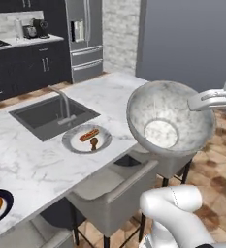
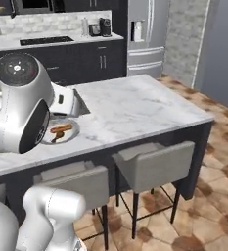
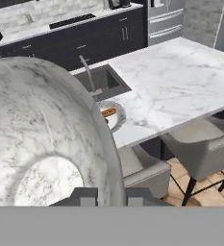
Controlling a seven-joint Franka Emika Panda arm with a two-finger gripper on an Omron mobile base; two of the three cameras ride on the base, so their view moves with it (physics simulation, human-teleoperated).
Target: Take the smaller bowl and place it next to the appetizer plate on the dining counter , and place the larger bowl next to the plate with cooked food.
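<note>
Both base views look forward and down across the counter [image 1: 32, 155] from the same side; the hand view looks closely along the bowl [image 3: 41, 134] toward the sink [image 3: 101, 81].

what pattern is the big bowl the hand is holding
White-grey marbled stone look, paler at the inside bottom; the larger bowl shows best in the left base view.
</note>
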